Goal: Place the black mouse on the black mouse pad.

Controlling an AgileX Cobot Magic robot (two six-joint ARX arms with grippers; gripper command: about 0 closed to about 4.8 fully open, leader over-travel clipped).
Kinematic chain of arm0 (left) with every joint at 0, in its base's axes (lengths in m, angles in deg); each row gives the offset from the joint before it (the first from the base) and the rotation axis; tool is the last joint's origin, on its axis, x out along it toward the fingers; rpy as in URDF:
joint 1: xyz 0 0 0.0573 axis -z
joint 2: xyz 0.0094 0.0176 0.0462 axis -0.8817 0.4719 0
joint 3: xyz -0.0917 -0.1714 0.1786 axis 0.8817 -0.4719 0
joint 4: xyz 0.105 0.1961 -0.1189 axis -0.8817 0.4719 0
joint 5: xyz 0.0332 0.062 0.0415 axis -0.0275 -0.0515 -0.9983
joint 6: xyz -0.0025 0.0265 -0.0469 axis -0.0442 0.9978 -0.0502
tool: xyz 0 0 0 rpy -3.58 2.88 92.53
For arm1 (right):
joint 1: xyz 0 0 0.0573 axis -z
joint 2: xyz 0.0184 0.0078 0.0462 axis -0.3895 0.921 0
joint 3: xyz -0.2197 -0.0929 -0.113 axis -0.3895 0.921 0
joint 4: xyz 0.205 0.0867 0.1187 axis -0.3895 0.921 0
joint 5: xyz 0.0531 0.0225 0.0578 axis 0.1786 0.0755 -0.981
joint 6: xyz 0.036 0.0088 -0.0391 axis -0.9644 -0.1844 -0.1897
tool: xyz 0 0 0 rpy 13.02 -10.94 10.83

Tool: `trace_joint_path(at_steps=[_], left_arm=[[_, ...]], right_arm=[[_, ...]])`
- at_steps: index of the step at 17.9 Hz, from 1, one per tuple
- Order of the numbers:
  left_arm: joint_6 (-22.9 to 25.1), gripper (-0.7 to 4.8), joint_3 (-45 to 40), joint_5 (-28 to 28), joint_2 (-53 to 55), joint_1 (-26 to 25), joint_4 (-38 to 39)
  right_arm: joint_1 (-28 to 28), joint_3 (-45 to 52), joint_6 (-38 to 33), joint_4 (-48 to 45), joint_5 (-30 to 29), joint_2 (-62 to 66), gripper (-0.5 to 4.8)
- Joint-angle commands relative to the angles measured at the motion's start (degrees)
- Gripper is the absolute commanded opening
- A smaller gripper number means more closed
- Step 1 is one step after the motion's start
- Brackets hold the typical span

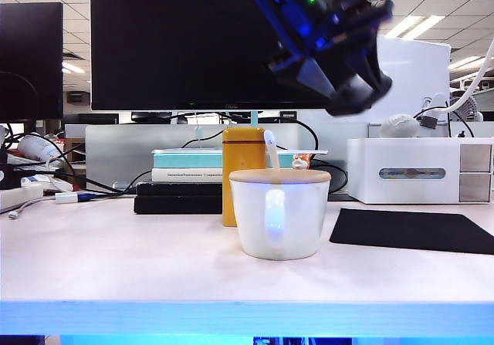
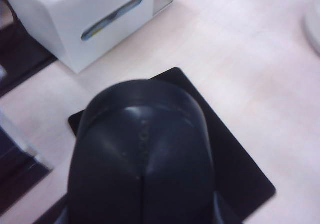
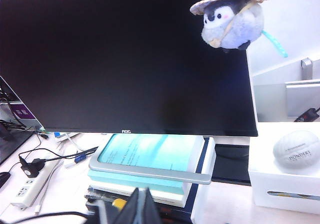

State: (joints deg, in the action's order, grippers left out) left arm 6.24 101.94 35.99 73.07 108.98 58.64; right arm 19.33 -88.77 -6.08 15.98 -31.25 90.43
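Note:
The black mouse (image 2: 142, 154) fills the left wrist view as a dark dome, held between the jaws of my left gripper (image 2: 142, 216); only slivers of the fingers show at its sides. Below it lies the black mouse pad (image 2: 240, 169), flat on the desk. In the exterior view my left gripper (image 1: 347, 82) hangs high over the desk with the mouse (image 1: 361, 96), above and left of the pad (image 1: 417, 229). My right gripper (image 3: 141, 208) is shut and empty, facing the monitor and the books.
A white mug (image 1: 278, 214) with a wooden lid stands mid-desk, a yellow bottle (image 1: 241, 167) behind it. Stacked books (image 1: 181, 179) sit under the monitor (image 1: 193, 36). A white box (image 1: 421, 171) stands behind the pad. A power strip (image 3: 25, 189) lies beside the books.

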Motion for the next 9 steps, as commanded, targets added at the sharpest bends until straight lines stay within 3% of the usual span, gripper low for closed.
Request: trace_joint_path(at_steps=[1, 9], left_arm=[[-0.3, 2.91, 4.4, 1.6, 4.9, 0.2, -6.1], [-0.6, 2.91, 9.0, 1.5, 14.1, 0.2, -10.3]], right_arm=[[-0.1, -0.4, 0.3, -0.9, -0.3, -0.3, -0.01], [-1.4, -0.4, 0.3, -0.5, 0.2, -0.3, -0.01]])
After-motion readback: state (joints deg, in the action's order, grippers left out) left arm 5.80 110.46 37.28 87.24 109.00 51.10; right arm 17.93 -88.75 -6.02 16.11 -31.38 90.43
